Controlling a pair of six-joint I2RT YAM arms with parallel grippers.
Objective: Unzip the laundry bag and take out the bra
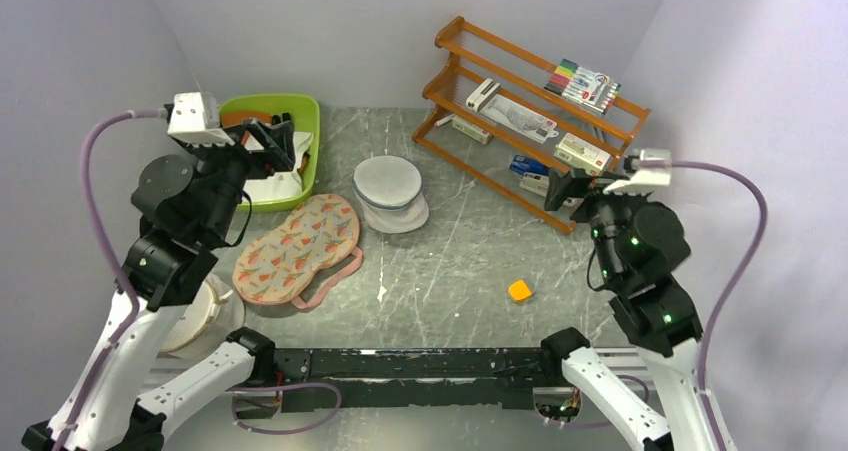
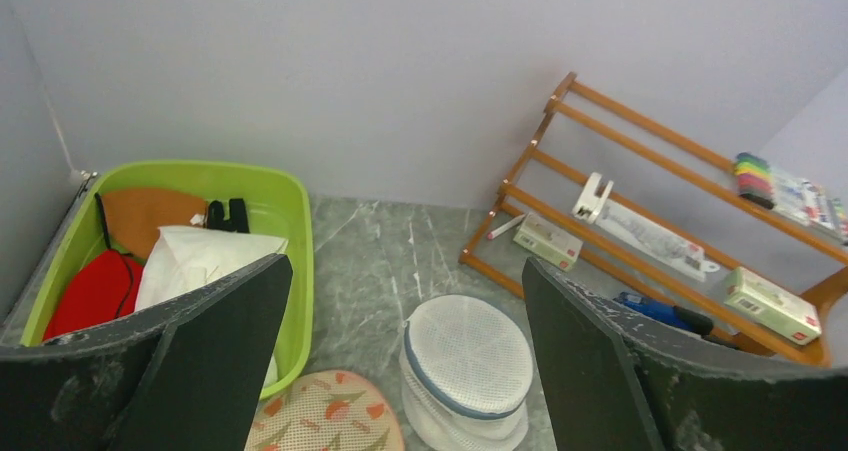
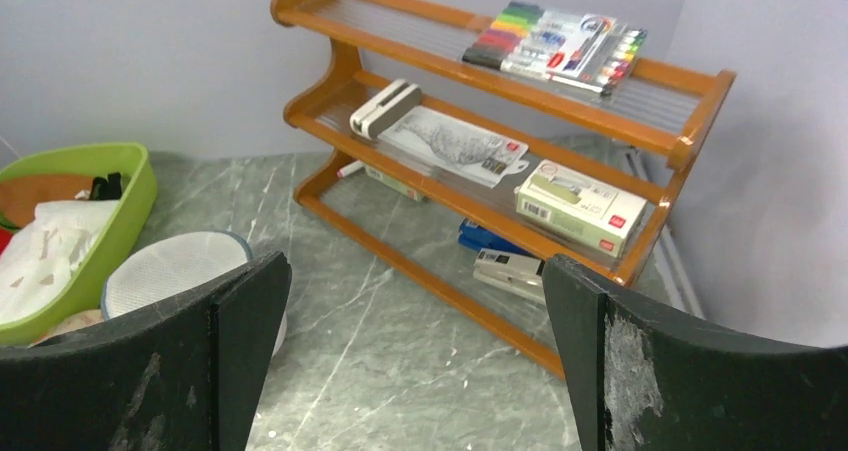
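Note:
The laundry bag (image 1: pixel 390 193) is a round white mesh pod with a dark zipper rim, standing zipped shut at the middle back of the table. It also shows in the left wrist view (image 2: pixel 468 366) and the right wrist view (image 3: pixel 170 268). The bra is hidden. My left gripper (image 1: pixel 280 141) (image 2: pixel 405 266) is open and empty, raised above the green bin's right side, left of the bag. My right gripper (image 1: pixel 562 189) (image 3: pixel 415 261) is open and empty, raised in front of the wooden rack, well to the right of the bag.
A green bin (image 1: pixel 268 99) at the back left holds white, red and orange cloths and a small black item (image 2: pixel 228 214). A floral pad (image 1: pixel 297 248) lies in front of the bag. A wooden rack (image 1: pixel 530 111) stands at the back right. An orange block (image 1: pixel 520 290) lies front right.

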